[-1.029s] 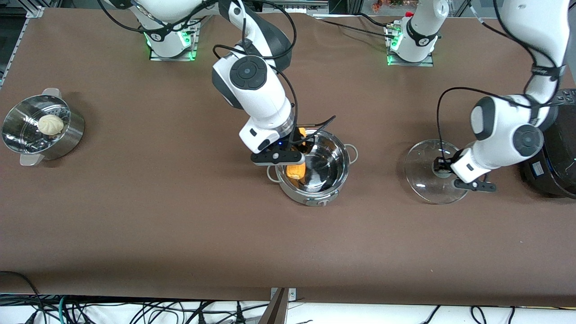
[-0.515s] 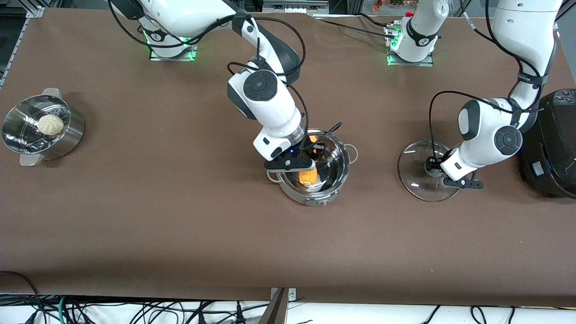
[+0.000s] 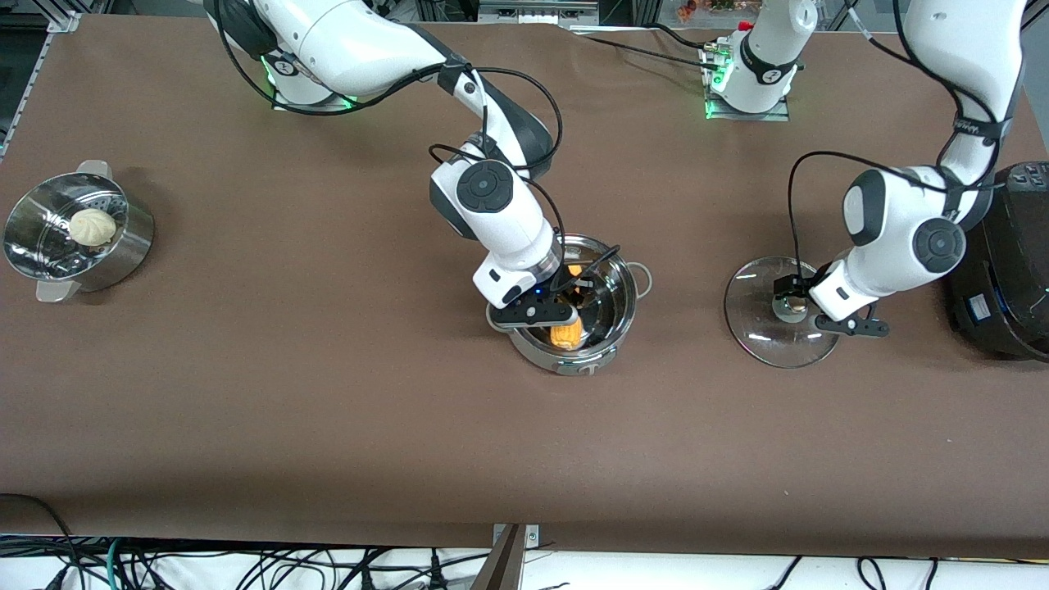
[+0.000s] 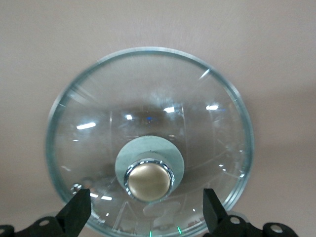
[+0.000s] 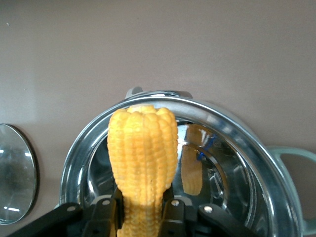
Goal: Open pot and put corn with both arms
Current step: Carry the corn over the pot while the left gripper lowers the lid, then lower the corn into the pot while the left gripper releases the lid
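Observation:
The steel pot (image 3: 627,283) stands uncovered mid-table. My right gripper (image 3: 565,321) is over its inside, shut on the yellow corn (image 3: 567,334). In the right wrist view the corn (image 5: 142,158) sticks out from between the fingers of the right gripper (image 5: 143,217), above the pot's rim (image 5: 237,133). The glass lid (image 3: 758,328) lies flat on the table beside the pot, toward the left arm's end. My left gripper (image 3: 793,297) hangs open over its tan knob (image 4: 148,180). Its fingers (image 4: 76,215) stand wide on either side of the knob without touching it.
A steel steamer basket (image 3: 123,246) holding a white bun (image 3: 92,225) sits at the right arm's end of the table. A large black cooker (image 3: 1012,270) stands at the left arm's end, close to the left arm's wrist. Cables hang along the table's near edge.
The left gripper has opened and let go of the lid's knob. The right arm has carried the corn farther over the pot and lower.

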Tool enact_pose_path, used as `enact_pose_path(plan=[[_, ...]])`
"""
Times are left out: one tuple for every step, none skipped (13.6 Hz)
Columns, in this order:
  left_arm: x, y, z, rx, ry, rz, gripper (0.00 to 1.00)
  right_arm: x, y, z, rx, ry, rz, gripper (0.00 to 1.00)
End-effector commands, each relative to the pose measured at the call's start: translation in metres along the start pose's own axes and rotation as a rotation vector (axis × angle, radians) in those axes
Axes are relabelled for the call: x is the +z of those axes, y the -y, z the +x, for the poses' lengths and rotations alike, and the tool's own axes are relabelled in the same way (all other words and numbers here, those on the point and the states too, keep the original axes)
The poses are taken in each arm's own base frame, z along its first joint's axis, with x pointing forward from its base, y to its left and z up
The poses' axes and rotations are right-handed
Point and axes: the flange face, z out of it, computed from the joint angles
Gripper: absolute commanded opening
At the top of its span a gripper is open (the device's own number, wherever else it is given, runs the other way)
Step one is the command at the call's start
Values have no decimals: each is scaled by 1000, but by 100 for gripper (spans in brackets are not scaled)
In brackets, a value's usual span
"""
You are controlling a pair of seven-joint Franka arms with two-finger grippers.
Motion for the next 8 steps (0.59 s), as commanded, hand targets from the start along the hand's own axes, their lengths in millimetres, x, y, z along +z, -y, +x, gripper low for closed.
enact_pose_path(plan=[[-81,-2,-21,10,-103,20,100,4,6,0,2,-6,9,15],[-107,-1,-28,2,-121,20,100,9,7,-5,-3,0,5,16],[-139,1,-37,-9,-154,23,100,14,7,-6,-2,5,1,17],[-169,1,-48,-9,-180,26,100,19,8,-11,-4,11,-3,35],[-202,0,-57,-8,-196,27,100,23,7,-13,-2,16,-7,86],[-228,-1,-62,-8,-175,23,100,26,8,-15,-10,16,-12,100],[-261,4,-65,-15,-147,26,100,28,9,-18,-14,17,-13,100],[-292,7,-70,-18,-119,43,100,28,9,-18,-16,17,-13,100]])
